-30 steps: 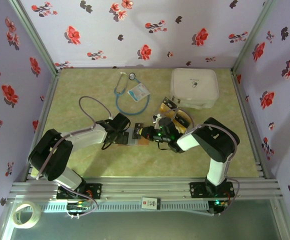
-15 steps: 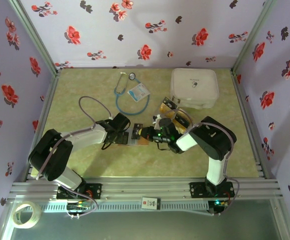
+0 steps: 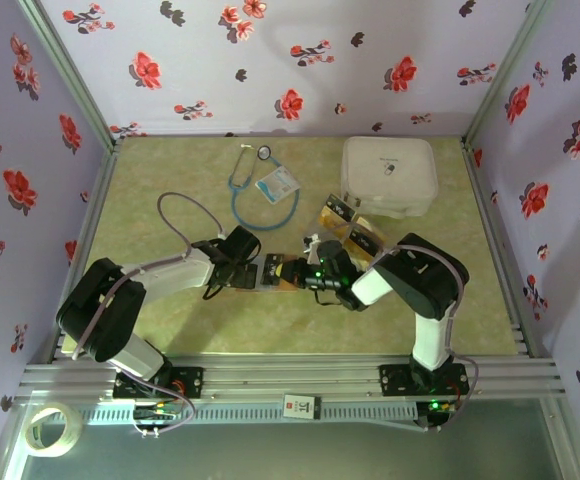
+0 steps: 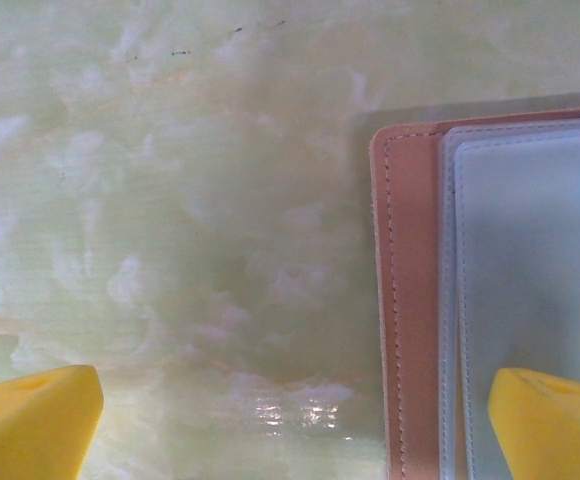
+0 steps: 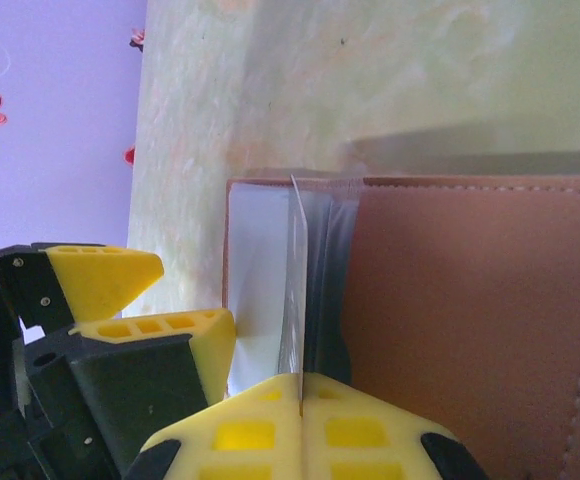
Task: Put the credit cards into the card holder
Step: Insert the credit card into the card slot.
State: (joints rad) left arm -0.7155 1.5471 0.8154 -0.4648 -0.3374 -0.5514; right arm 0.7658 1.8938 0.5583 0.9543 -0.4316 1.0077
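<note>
Shut tight, the right pincer (image 5: 300,425) seems to have a credit card nipped between its tips. The card stands up on edge at the open card holder (image 5: 470,300). The left pincer (image 4: 290,430) has its jaws spread wide and grips nothing. One tip is over the bare counter (image 4: 170,200) and the other over the holder's pocket side, straddling its stitched edge. Whether that tip presses down on it I cannot tell.

The card holder (image 3: 275,272) lies open and flat on the counter between the two pincers. Two credit cards (image 3: 338,208) lie well apart from it, just in front of the white case (image 3: 390,175).

The holder looks light and limp, with a soft cover and thin, slick pocket film. It would likely slide or fold unless one pincer pins the cover while the other lifts a leaf. The free top edge of the film looks like the right place to pinch, and gently, since it could crease or slip out. The cards look stiff, thin and smooth. Lying flat, they give little to grab, so taking one across its long edges, or tipping up a corner first, seems wisest.
</note>
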